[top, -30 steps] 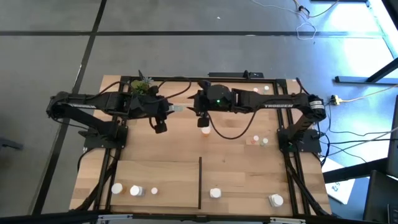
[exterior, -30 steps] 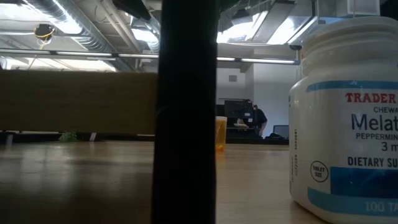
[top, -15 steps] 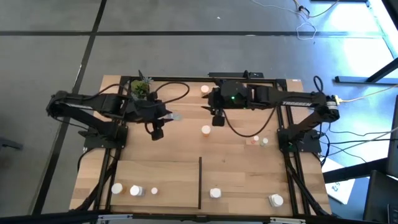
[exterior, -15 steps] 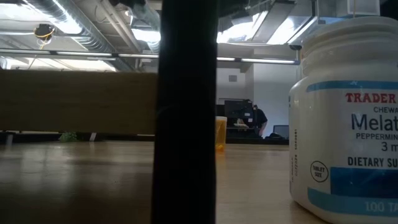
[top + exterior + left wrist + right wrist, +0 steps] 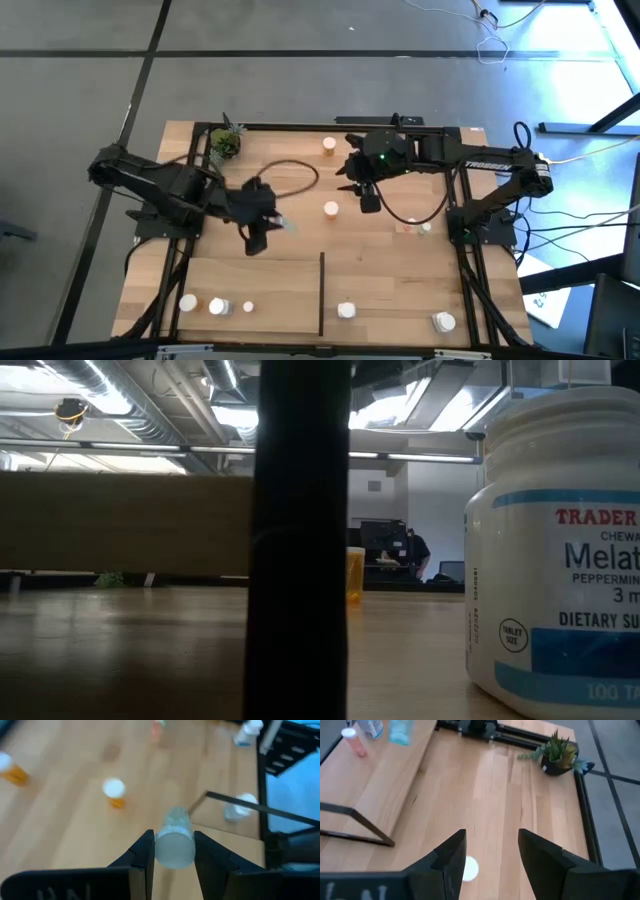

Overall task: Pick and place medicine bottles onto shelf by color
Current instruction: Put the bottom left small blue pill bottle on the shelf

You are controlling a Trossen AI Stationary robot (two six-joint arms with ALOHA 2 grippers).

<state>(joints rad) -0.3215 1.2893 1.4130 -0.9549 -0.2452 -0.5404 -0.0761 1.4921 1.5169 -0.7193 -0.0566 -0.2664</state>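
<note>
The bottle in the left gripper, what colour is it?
Pale, whitish bottle, best seen in the left wrist view.

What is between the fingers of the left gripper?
The left gripper is shut on a small clear bottle held above the wooden table. Its white cap faces the camera, with the clear body beyond it.

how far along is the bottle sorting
Partly done. Three bottles stand on the shelf, left of the divider strip; two stand on the table right of it. In hand: the left gripper holds a clear bottle. Left: orange bottles mid-table and a small cluster near the right arm. The right gripper is open, empty.
</note>
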